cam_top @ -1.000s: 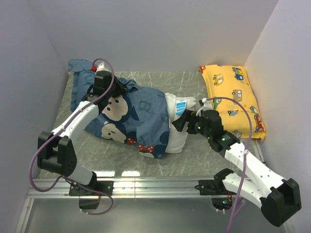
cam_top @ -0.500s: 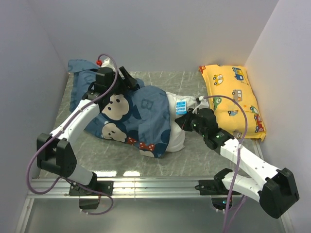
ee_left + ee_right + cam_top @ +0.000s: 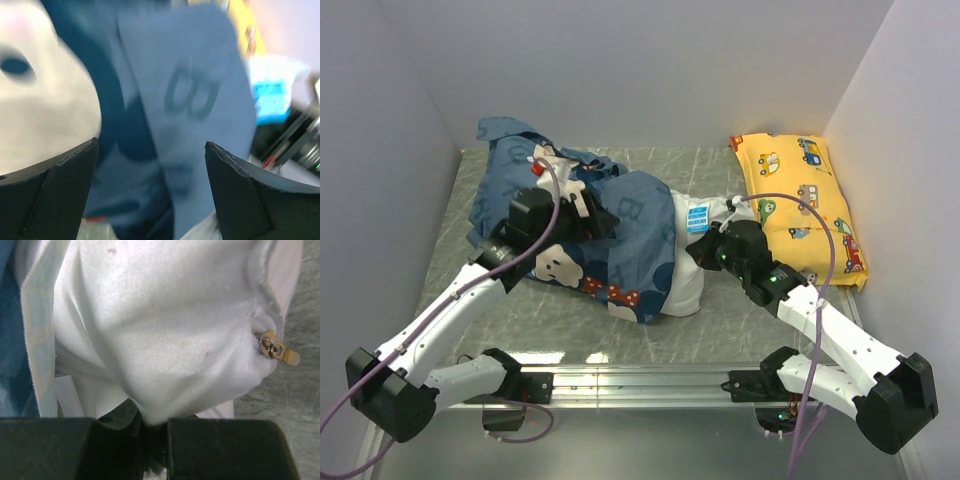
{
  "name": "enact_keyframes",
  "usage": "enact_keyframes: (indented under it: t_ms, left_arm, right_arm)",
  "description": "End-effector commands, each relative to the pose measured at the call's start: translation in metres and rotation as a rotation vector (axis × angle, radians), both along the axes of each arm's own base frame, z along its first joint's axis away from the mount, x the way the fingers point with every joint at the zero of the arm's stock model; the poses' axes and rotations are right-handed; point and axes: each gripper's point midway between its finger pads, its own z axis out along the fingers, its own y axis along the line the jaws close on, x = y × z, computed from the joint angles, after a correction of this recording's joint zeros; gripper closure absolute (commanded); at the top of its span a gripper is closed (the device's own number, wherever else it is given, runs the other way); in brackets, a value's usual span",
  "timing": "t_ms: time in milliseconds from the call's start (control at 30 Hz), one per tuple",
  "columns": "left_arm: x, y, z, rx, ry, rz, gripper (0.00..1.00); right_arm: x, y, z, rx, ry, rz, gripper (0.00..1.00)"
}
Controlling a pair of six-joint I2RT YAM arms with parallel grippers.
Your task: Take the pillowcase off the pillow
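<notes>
Only one char reads: a dark "B" (poss. "8", pic is blurred), printed on the pillowcase (image 3: 150,75). Left wrist view shows it just ahead of the left fingers (image 3: 45,190), over the gap btwn them and nearer the right-hand one. Top view has the same dark letter on the fabric, close beside those fingers. Its outline is boxy; reads as a "B" there too. The blue-and-white tag (image 3: 697,220) on the pillow (image 3: 685,285) sits just ahead of the right fingers (image 3: 220,450). It carries print, too small to read. In left wrist view that tag is only a blue smear, nothing legible.
</notes>
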Motion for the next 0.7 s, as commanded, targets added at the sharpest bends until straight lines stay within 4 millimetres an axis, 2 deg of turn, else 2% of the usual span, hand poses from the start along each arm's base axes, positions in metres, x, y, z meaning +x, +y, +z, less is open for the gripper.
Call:
enact_keyframes:
  t_ms: [0,67,167,200,333,433,533,567,600,633,667]
  left_arm:
    - [-0.027,-0.030,-0.023,-0.023,0.036,-0.125,0.07]
    - [-0.038,-0.040,-0.038,-0.018,0.055,-0.158,0.05]
    - [-0.050,-0.057,-0.035,-0.083,0.028,-0.221,0.05]
    - [-0.050,-0.062,-0.024,-0.129,0.001,-0.235,0.05]
    - [-0.049,-0.069,-0.026,-0.143,0.017,-0.249,0.07]
    - [-0.043,-0.073,-0.026,-0.151,0.011,-0.242,0.15]
    - [-0.032,-0.070,-0.032,-0.127,0.024,-0.184,0.42]
    - [-0.029,-0.069,-0.031,-0.122,0.026,-0.171,0.56]
    - [-0.022,-0.063,-0.036,-0.090,0.033,-0.122,0.64]
    - [-0.016,-0.062,-0.032,-0.075,0.029,-0.095,0.77]
    - [-0.012,-0.056,-0.036,-0.045,0.044,-0.062,0.83]
  right_arm:
    - [0.006,-0.004,0.034,-0.017,-0.089,-0.006,1.00]
    - [0.007,-0.004,0.039,-0.019,-0.094,-0.004,1.00]
    - [0.007,-0.003,0.046,-0.009,-0.102,0.000,1.00]
    - [0.007,-0.002,0.048,-0.006,-0.104,0.001,1.00]
    - [0.005,-0.003,0.053,-0.013,-0.106,0.004,1.00]
    - [0.004,-0.003,0.056,-0.009,-0.107,0.008,1.00]
    - [0.002,-0.005,0.058,-0.016,-0.107,0.007,1.00]
    - [0.002,-0.005,0.057,-0.019,-0.106,0.010,1.00]
    - [0.000,-0.005,0.060,-0.016,-0.111,0.013,1.00]
    - [-0.001,-0.006,0.059,-0.020,-0.108,0.016,1.00]
    - [-0.001,-0.006,0.059,-0.023,-0.109,0.016,1.00]
